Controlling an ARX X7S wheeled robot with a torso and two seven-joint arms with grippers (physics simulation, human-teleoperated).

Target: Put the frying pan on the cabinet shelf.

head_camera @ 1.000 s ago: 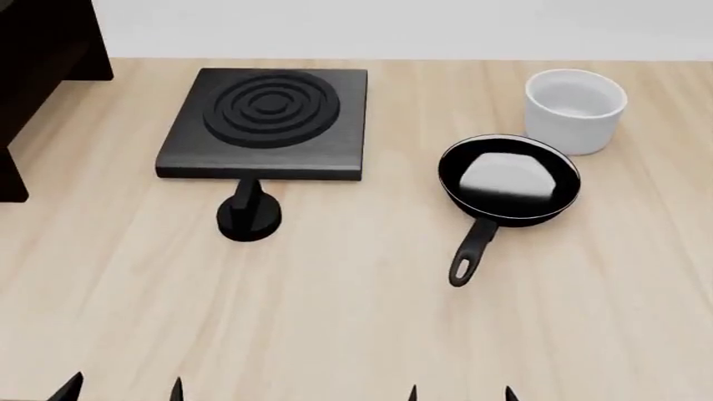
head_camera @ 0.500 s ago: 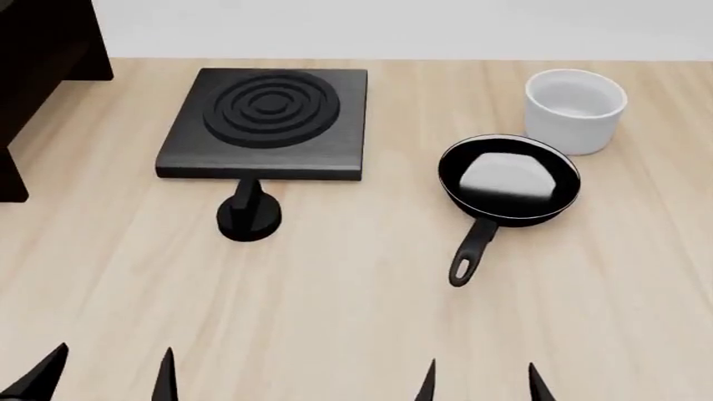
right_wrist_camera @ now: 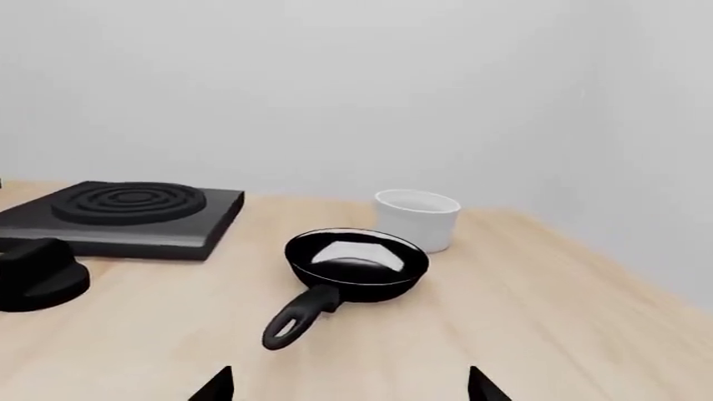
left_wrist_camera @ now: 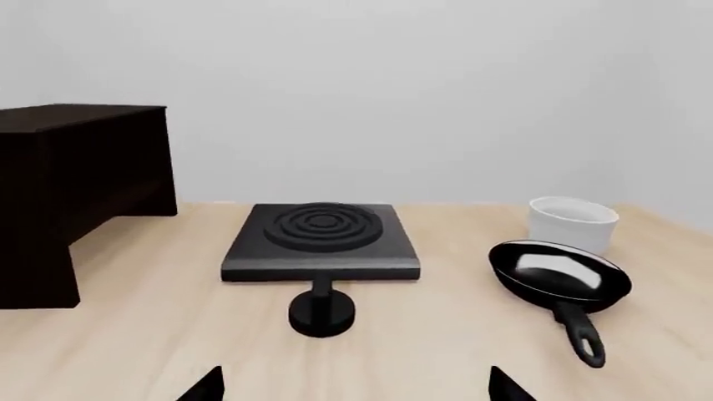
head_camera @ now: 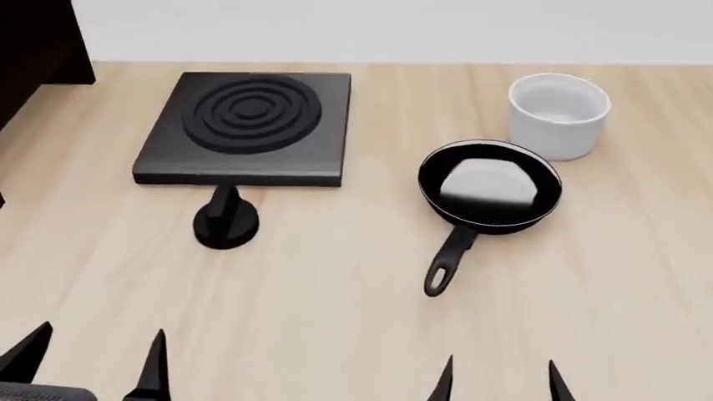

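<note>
1. Pale wood tabletop [head_camera: 334, 317] against a plain light wall; dark cabinet [left_wrist_camera: 67, 192] at its left end.
2. Frying pan [head_camera: 488, 194]: flat on the table, right of the burner plate [head_camera: 247, 125], just in front of the white cup [head_camera: 557, 113], handle toward us.
3. Black knob [head_camera: 225, 221]: before the burner plate.
4. Our left gripper [head_camera: 95, 368] and right gripper [head_camera: 499, 383]: fingers spread, grasping nothing, well short of the pan.

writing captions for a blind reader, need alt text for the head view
A small black frying pan sits on a pale wooden table, handle toward the robot, with a white cup behind it. To its left are a square black burner plate and a black knob. Both open grippers' fingertips show at the bottom edge, left, right.
</note>
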